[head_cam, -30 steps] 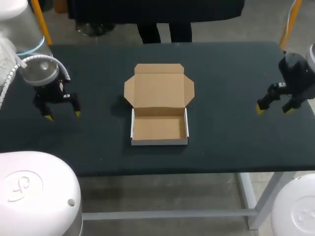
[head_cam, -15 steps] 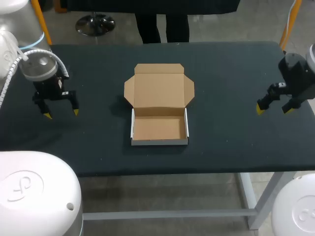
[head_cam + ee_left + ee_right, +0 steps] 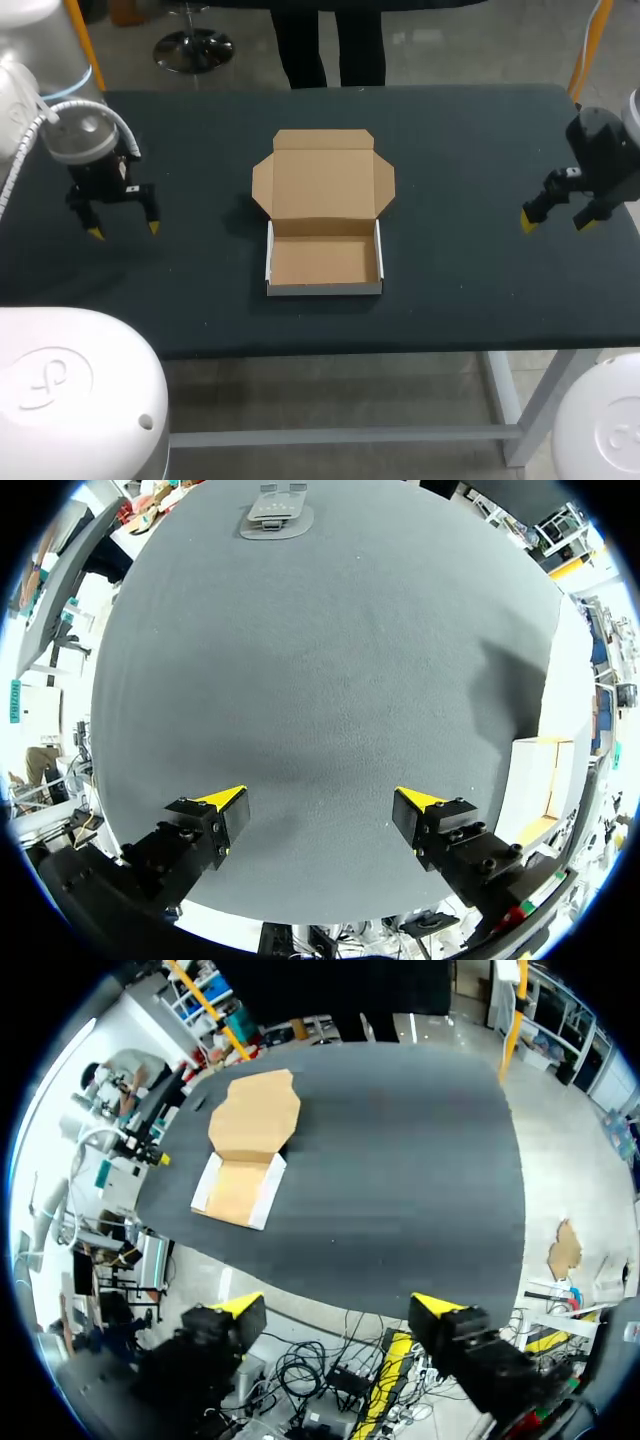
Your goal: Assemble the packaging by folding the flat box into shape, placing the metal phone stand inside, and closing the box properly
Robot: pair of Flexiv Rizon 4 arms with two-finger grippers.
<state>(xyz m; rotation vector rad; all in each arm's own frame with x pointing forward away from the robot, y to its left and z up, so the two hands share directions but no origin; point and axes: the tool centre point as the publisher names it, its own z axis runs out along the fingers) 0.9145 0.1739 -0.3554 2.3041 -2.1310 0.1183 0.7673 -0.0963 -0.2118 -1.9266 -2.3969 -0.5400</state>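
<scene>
The box (image 3: 324, 262) sits in the middle of the surface (image 3: 470, 150), tray formed, its lid (image 3: 323, 175) standing open behind. Our left claw (image 3: 124, 231) hangs well to its left and our right claw (image 3: 555, 222) well to its right, both spread. The grey stand (image 3: 277, 510) lies far ahead of our left claw, near the surface's edge.

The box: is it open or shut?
Open. The box has its lid standing up, tilted back, and its inside shows only bare cardboard.
</scene>
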